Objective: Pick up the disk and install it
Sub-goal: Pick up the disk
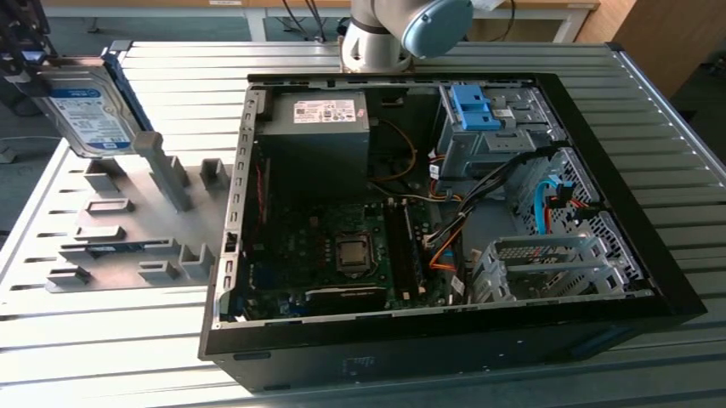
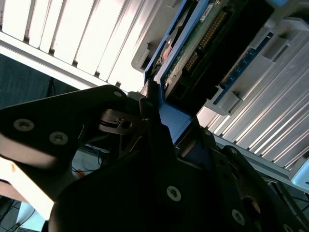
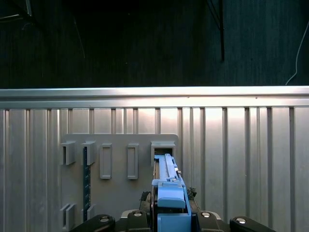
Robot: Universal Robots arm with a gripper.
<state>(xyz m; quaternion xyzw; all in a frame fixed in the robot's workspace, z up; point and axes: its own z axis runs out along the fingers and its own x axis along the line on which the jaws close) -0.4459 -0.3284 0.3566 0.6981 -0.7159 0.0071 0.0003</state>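
Observation:
The disk (image 1: 88, 106), silver with a white-and-blue label and a blue carrier frame, stands on edge over the far end of the grey holder rack (image 1: 125, 229) at the exterior view's left. My gripper (image 1: 25, 59) is shut on its upper end. In the first wrist view the blue frame (image 3: 169, 191) runs out from between my fingers toward an empty slot (image 3: 163, 145) of the rack. In the second wrist view the disk's green circuit board (image 2: 193, 46) and blue frame edge show just past the gripper (image 2: 166, 121). Whether the disk still touches the rack I cannot tell.
An open computer case (image 1: 669, 289) lies on the slatted metal table (image 1: 114, 340), to the exterior view's right of the rack. Inside are a grey power-supply box (image 1: 318, 127), a drive bay with a blue latch (image 1: 471, 106), a metal cage (image 1: 545, 263) and loose cables (image 1: 448, 242).

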